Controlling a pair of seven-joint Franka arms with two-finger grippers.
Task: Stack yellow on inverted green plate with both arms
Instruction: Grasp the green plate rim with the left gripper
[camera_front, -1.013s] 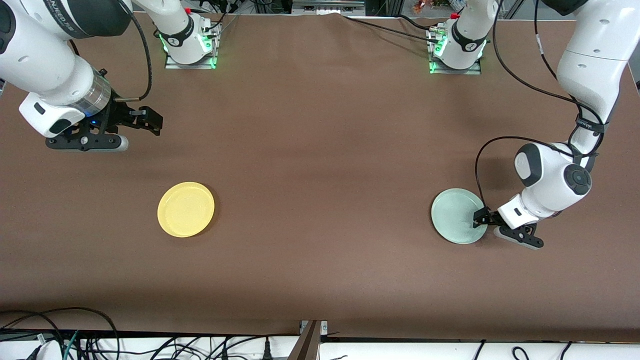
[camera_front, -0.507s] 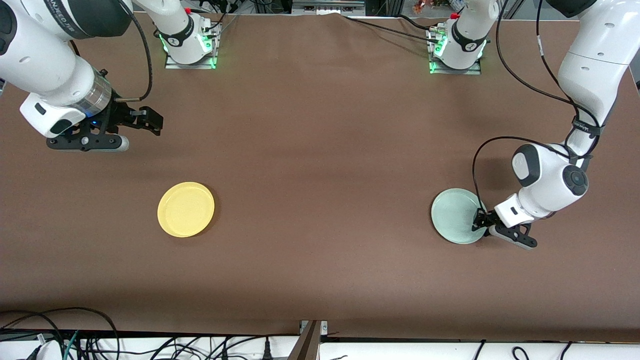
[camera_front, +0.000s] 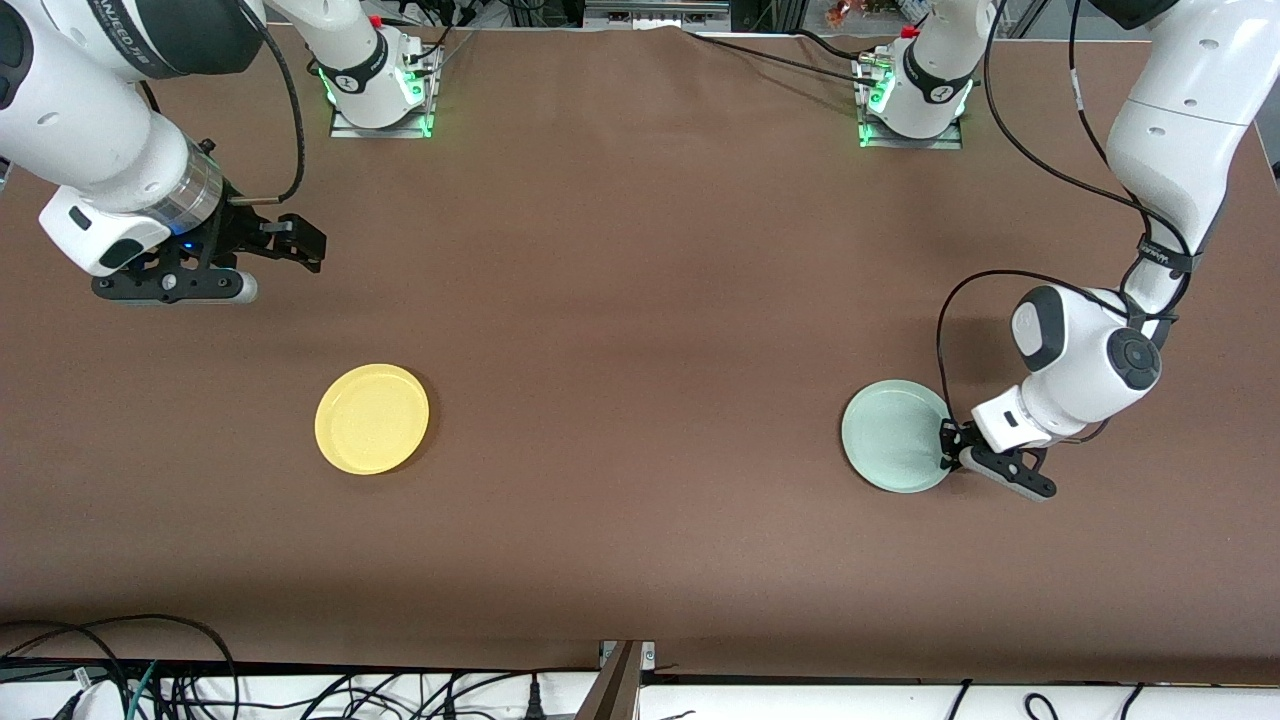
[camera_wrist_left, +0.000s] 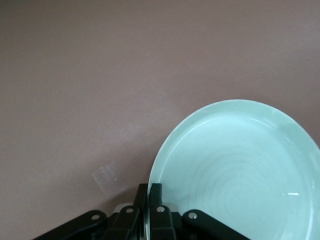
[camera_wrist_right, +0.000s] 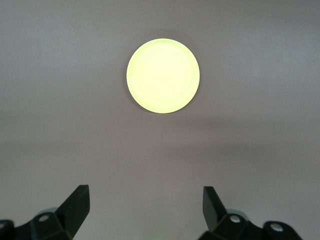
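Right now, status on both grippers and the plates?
Left gripper shut on round pale green plate rim. Right gripper open, waiting above the table. Round yellow plastic plate untouched. Nothing between.

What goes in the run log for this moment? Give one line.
left gripper: shut on green plate rim | right gripper: open, waiting above table | yellow plate: untouched on table | stack: not yet done

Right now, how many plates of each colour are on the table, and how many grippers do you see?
Yellow plate: 1
Green plate: 1, its rim pinched by the left gripper
Grippers: 2, the right gripper open over bare table
Total: 4
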